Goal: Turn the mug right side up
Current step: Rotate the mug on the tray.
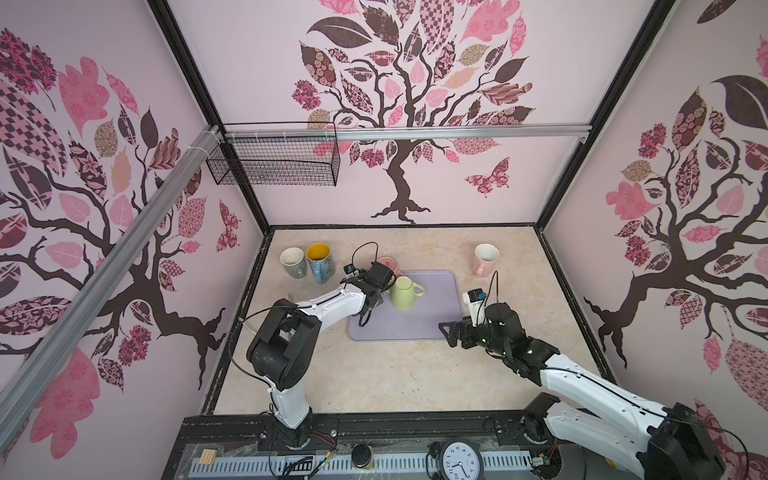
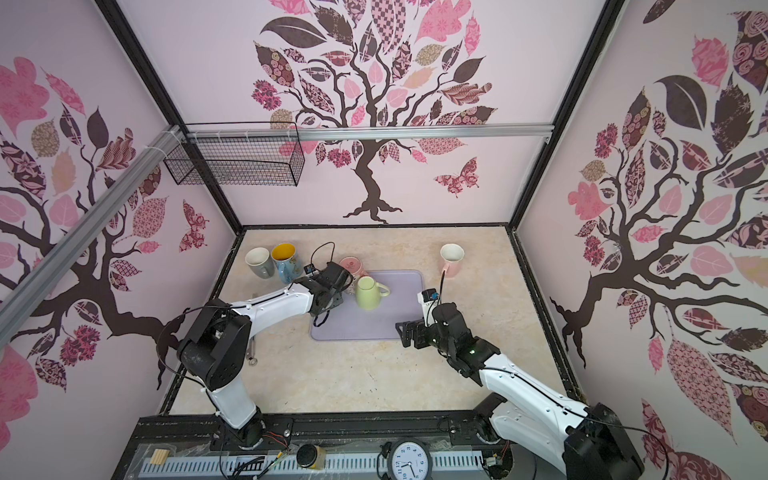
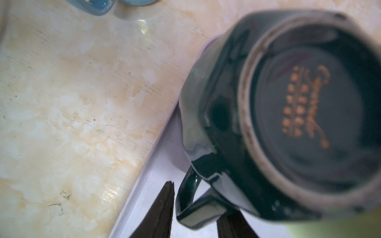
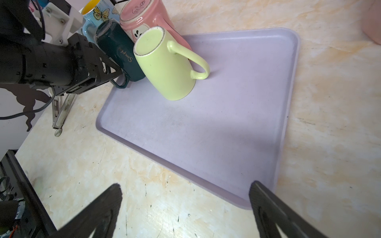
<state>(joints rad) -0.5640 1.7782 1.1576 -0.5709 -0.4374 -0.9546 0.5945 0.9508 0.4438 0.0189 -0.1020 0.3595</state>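
Left gripper (image 3: 196,201) sat narrow astride mug (image 3: 309,107) handle (image 3: 202,212), lower frame, clamp unconfirmed; best bet was firm squeeze, lift clear, then rotate upright.

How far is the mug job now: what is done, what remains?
Looks done: grey mug, blue mug and pale pink mug stand upright. In hand: left gripper straddles the dark teal mug's handle; grip unclear. Left: teal, green mug and rose mug sit upside down; right gripper open.
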